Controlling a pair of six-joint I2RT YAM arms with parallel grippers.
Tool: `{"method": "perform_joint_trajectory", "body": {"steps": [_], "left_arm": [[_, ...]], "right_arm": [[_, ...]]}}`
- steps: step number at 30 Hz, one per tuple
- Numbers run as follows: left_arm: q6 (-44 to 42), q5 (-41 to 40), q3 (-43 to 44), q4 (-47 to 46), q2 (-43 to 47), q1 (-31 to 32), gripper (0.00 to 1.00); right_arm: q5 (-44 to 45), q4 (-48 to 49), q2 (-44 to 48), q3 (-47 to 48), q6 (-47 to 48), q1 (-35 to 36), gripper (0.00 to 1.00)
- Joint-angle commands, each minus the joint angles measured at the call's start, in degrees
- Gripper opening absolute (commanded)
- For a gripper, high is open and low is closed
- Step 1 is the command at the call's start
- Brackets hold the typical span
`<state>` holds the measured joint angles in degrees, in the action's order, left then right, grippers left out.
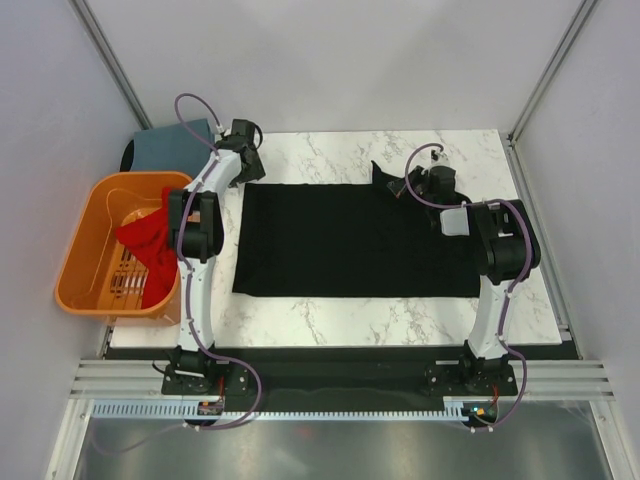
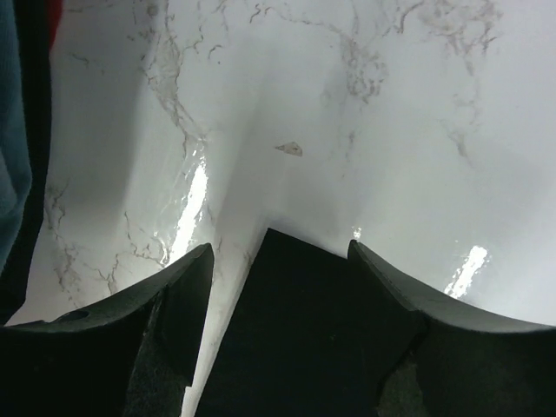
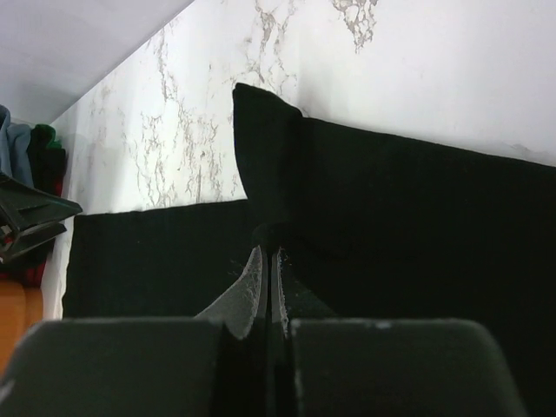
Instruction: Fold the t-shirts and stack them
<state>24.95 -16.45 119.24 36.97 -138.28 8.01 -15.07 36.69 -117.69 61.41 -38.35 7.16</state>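
At the far edge, right gripper (image 3: 268, 254) pinches black t-shirt (image 1: 350, 240); left gripper (image 2: 280, 248) gapes over its corner.

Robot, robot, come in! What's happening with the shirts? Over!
Left gripper open at black shirt corner. Right gripper shut, pinching it. Red shirt draped over basket. Nothing in the way.

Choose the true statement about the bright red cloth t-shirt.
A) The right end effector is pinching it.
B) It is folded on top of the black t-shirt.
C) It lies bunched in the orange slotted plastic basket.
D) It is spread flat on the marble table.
C: the top view shows the bright red cloth t-shirt bunched in the orange slotted plastic basket, left of the white marble table.
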Motion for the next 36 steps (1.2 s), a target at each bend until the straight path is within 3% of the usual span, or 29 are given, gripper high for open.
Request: {"method": "perform_joint_trajectory", "body": {"steps": [1, 6, 14, 17, 18, 19, 24, 27, 36], "left_arm": [[-0.3, -1.9, 3.6, 1.7, -0.7, -0.3, 0.70], [0.6, 4.2, 3.5, 1.9, -1.6, -0.1, 0.65], [3.5, 6.3, 2.2, 2.4, -1.8, -0.1, 0.53], [3.6, 6.4, 1.8, 2.4, -1.8, 0.0, 0.36], [3.7, 6.4, 1.9, 2.4, -1.9, 0.0, 0.24], [3.6, 6.6, 1.9, 2.4, -2.0, 0.0, 0.19], [3.6, 7.8, 1.5, 2.6, -0.5, 0.0, 0.02], [4.1, 8.4, -0.5, 2.9, 2.7, 0.3, 0.02], [3.8, 8.5, -12.1, 1.6, 15.7, 0.9, 0.02]], "right_arm": [[-2.9, 6.2, -1.0, 0.0, -2.6, -0.7, 0.00], [-3.7, 6.6, -2.3, 0.4, -3.3, -1.2, 0.00], [-4.4, 6.5, -3.3, 0.1, -3.1, -2.6, 0.00], [-4.6, 6.6, -3.7, 0.2, -3.3, -2.6, 0.00], [-4.7, 6.6, -3.7, 0.2, -3.3, -2.8, 0.00], [-4.8, 6.6, -3.8, 0.3, -3.4, -2.6, 0.00], [-8.3, 7.9, -3.3, 1.9, -4.3, -3.1, 0.00], [-11.8, 7.5, -0.3, 4.4, -4.2, -4.0, 0.00], [-11.7, -7.6, 15.8, 4.0, 5.1, -4.2, 0.00]]}}
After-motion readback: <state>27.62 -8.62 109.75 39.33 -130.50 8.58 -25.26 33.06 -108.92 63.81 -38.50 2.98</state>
